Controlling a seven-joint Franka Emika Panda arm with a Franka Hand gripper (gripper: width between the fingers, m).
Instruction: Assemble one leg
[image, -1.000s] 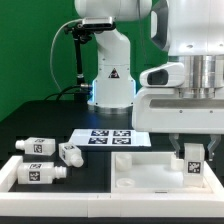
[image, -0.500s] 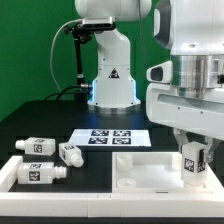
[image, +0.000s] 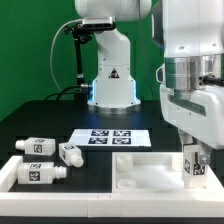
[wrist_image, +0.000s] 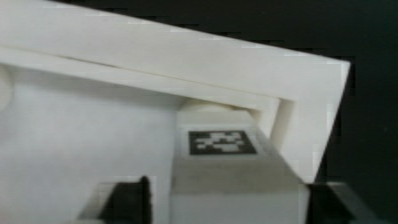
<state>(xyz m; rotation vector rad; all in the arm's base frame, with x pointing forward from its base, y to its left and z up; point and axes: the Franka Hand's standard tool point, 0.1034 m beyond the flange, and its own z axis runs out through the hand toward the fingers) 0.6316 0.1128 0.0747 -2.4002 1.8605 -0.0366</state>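
White plastic parts lie on a black counter in the exterior view. The tool hangs at that view's right, over a tagged leg that stands upright at the near corner of the square tabletop piece. The leg seems to be seated there, so the arm is probably holding it upright while it is screwed in, or is about to let go. Three spare legs lie in a cluster at the view's left, kept well apart from the work, and the marker board sits flat between them and the robot base.

In the wrist view, the two dark fingertips flank the leg, whose tag faces the camera, and its end meets the tabletop piece near the raised rim. The jaws stand narrow around the leg, but whether they press on it or merely bracket it I cannot tell.
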